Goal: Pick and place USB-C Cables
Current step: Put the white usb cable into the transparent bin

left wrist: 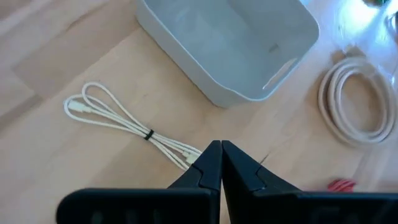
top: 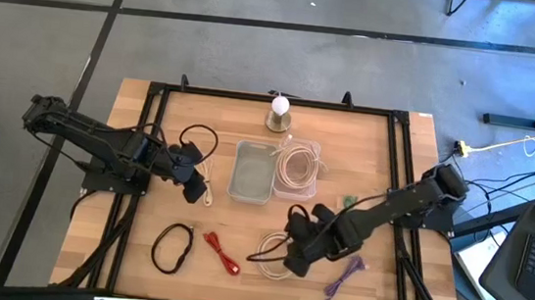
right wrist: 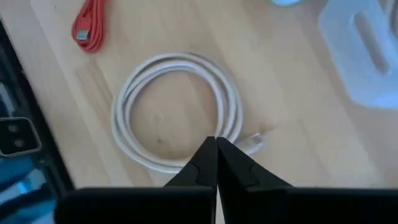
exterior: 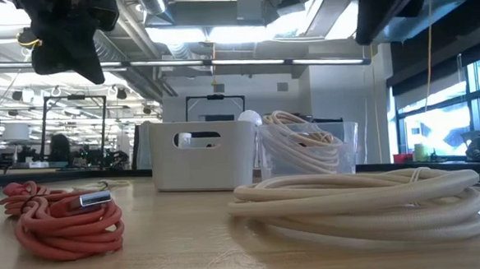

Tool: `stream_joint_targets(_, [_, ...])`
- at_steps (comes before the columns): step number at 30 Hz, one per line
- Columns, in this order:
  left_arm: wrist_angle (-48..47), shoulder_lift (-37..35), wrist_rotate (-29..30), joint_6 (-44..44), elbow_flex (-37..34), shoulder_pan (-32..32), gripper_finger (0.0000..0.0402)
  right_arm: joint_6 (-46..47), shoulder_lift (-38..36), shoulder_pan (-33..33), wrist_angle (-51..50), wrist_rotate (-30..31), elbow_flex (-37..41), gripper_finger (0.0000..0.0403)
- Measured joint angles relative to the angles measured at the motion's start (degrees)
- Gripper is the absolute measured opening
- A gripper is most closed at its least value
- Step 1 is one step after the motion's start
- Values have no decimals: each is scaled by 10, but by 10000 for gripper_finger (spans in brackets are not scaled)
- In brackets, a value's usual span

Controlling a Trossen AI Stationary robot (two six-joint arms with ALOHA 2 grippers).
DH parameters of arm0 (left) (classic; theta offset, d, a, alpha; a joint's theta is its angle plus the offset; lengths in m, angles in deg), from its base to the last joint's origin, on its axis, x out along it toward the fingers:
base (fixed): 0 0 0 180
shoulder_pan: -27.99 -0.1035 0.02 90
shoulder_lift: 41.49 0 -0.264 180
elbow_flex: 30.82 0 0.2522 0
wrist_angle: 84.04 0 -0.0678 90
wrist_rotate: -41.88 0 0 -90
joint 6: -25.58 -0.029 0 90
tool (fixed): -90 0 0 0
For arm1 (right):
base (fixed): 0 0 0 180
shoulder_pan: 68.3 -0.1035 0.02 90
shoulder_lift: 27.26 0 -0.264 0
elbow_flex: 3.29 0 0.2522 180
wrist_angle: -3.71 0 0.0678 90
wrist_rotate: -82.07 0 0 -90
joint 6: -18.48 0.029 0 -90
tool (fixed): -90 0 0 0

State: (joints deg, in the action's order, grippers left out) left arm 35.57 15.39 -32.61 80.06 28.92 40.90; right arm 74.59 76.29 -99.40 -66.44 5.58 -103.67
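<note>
My left gripper [top: 195, 190] [left wrist: 221, 148] is shut and hovers above the table over one end of a thin white folded cable [left wrist: 118, 118] [top: 207, 192], just left of the white bin [top: 252, 173]. My right gripper [top: 288, 260] [right wrist: 216, 144] is shut too and is raised over the right rim of a cream-white coil [right wrist: 177, 112] [exterior: 359, 202] lying flat on the wood. A red bundle [top: 222, 253] [exterior: 63, 218], a black loop [top: 171, 248], a purple bundle [top: 344, 277] and a green one [top: 348, 199] all lie loose on the table.
A clear container [top: 299, 165] right of the white bin holds another cream coil [exterior: 306, 147]. A white ball on a round metal base [top: 279, 110] stands at the far edge. A black frame [top: 155, 88] borders the table. Bare wood shows between the bin and the near-side cables.
</note>
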Motion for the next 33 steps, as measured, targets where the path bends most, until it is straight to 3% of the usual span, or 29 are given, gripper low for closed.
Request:
stream_joint_targets(5, [-28,-13,-19,-79,0,-26,1,70,3,17,-5,-7,0,31])
stream_joint_targets(15, [-48,-77,-38,-181,0,-76,1,77,39,45,82,-131,-1,176])
stream_joint_targets(28, [-45,-168,-15,-208,0,-125,3,-23,129,64,86,-126,0,267])
stream_joint_targets(33, [-44,-178,-10,-208,0,-131,1,-44,160,79,86,-111,0,280])
